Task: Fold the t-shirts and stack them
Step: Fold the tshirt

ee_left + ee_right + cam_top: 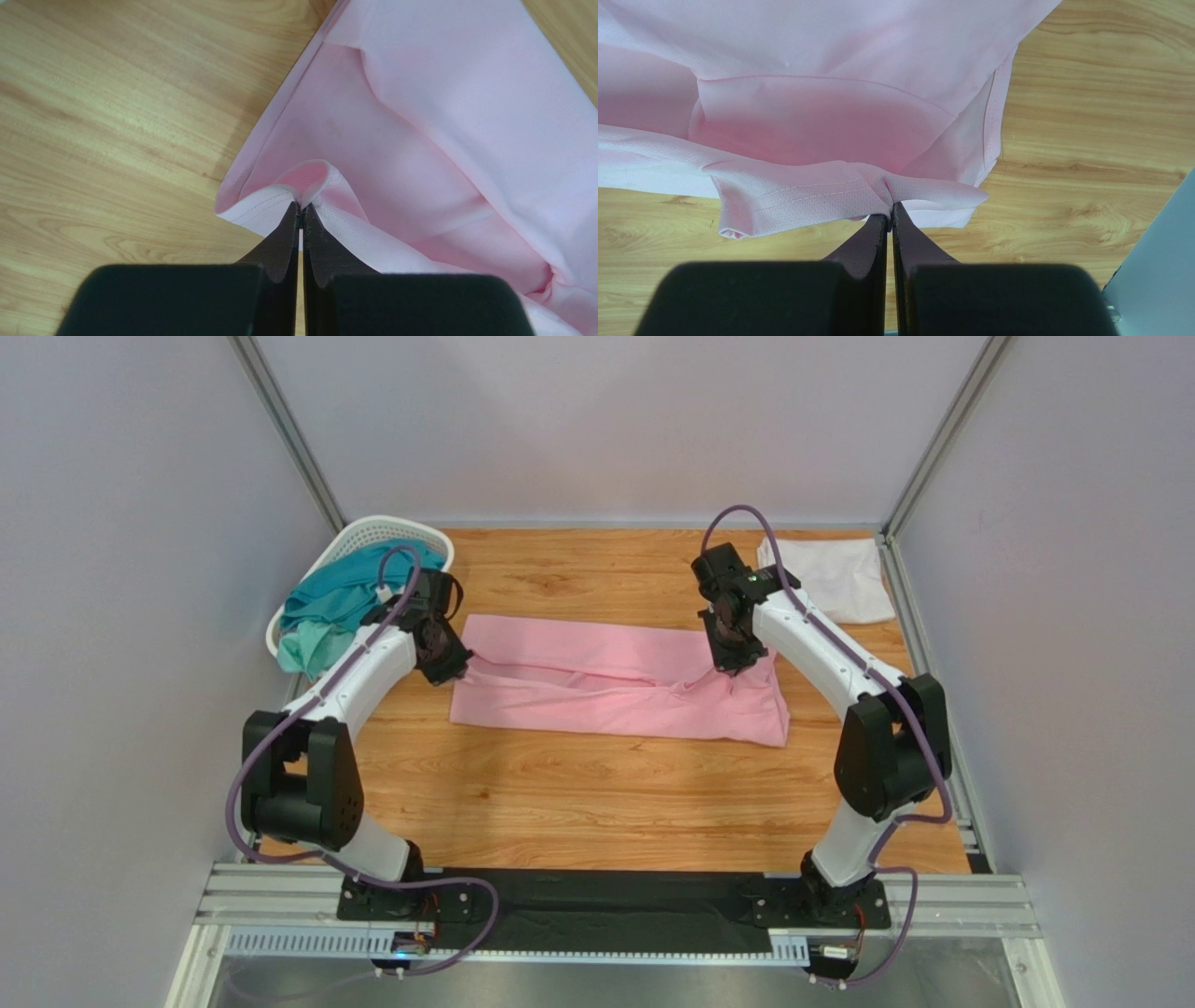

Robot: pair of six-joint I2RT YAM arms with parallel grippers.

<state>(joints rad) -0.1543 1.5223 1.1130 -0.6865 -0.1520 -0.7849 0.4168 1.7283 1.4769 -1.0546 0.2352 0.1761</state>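
Top view: the white lattice basket (376, 522), just left of the pink t-shirt (617, 693), holds a crumpled teal t-shirt (334, 599). The pink t-shirt lies spread on the tabletop (589, 798), and a white t-shirt (839, 574) lies beyond its right end. The left arm (358, 672) reaches its left edge. The right arm (821, 644) bends over its right part.

Left wrist: the left claw (300, 210) is clenched on the pink hem, raising a small fold.

Right wrist: the right claw (889, 210) pinches a stitched pink hem.
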